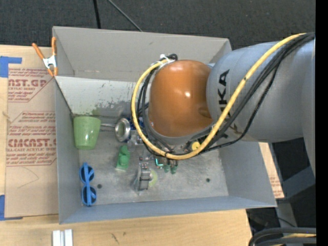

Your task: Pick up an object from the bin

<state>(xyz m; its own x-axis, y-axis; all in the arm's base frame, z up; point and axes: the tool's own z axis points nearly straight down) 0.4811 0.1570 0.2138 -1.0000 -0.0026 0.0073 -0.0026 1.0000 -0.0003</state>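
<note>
My gripper (144,177) reaches down below the orange wrist cover to the bin floor, near the front wall and a little left of the middle. A small yellow-green thing (152,178) shows right against its right side; I cannot tell whether it is held. A small green bottle-shaped thing (123,158) lies just to the gripper's upper left, apart from it. Behind that lies a shiny metal cup-like piece (122,129), partly under the arm's cables.
A pale green plastic cup (86,131) lies on its side by the left wall. Blue toy glasses (87,184) lie in the front left corner. The arm and its orange cover hide the bin's middle and back right.
</note>
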